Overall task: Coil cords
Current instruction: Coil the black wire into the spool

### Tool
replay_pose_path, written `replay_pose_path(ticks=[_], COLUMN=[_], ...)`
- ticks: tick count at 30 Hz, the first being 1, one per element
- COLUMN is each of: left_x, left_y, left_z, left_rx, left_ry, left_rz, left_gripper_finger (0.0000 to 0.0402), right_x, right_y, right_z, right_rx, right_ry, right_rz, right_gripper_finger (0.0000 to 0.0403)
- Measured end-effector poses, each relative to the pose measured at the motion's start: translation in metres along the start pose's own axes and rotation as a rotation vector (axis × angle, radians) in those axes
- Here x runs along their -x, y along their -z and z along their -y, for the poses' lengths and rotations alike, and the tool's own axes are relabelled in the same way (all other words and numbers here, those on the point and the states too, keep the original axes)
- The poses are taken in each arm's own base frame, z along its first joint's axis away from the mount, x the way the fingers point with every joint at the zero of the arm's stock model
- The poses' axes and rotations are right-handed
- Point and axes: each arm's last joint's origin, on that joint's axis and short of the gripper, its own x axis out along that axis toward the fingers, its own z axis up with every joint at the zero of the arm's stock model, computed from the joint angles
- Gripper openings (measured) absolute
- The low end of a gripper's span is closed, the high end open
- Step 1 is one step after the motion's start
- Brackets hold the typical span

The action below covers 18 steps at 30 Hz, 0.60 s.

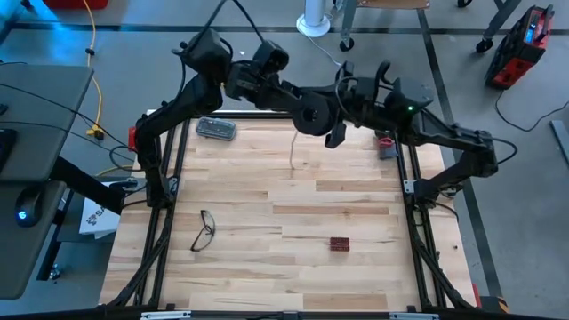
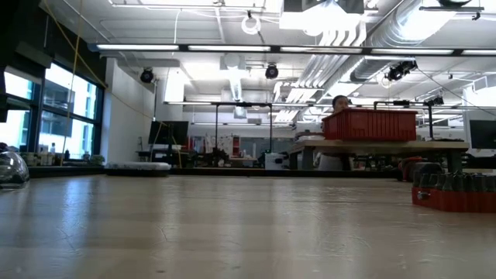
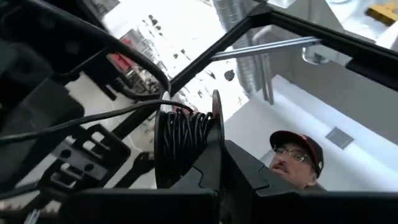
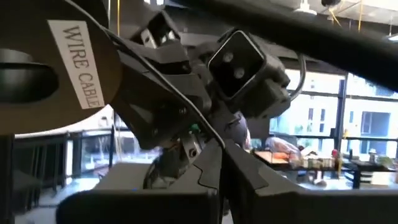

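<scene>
Winding step, mid-task. Both arms are raised above the far edge of the wooden table [image 1: 293, 231], meeting over the reel [image 1: 310, 113]. The left gripper [image 3: 221, 177] is clamped on the reel's rim, beside the wound black wire [image 3: 180, 146]. The right gripper [image 4: 219, 167], just beside the reel, is pressed together, apparently pinching the thin wire strand. Next move, as judged: open the right gripper and let go of the strand. Hard to make out: the free wire's course below the reel and how much is unwound. The low view shows neither arm.
</scene>
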Motion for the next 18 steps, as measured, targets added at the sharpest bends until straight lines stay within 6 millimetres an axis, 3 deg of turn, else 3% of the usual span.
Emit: replay_pose_path(ticks=[3, 12, 18], left_x=[0.001, 0.007, 0.023], left_y=[-0.002, -0.007, -0.019], left_z=[0.004, 0.011, 0.019], left_rx=[-0.041, -0.239, -0.319], left_ry=[0.029, 0.043, 0.034], left_rz=[0.013, 0.065, 0.125], left_gripper_finger=[0.0000, 0.0001, 0.0001], right_x=[-0.003, -0.003, -0.003], right_y=[0.000, 0.001, 0.003], right_z=[0.000, 0.000, 0.000], right_rx=[-0.036, -0.085, -0.069], right_ry=[-0.001, 0.012, 0.012], right_rz=[0.027, 0.022, 0.002], right_gripper_finger=[0.0024, 0.0141, 0.0159])
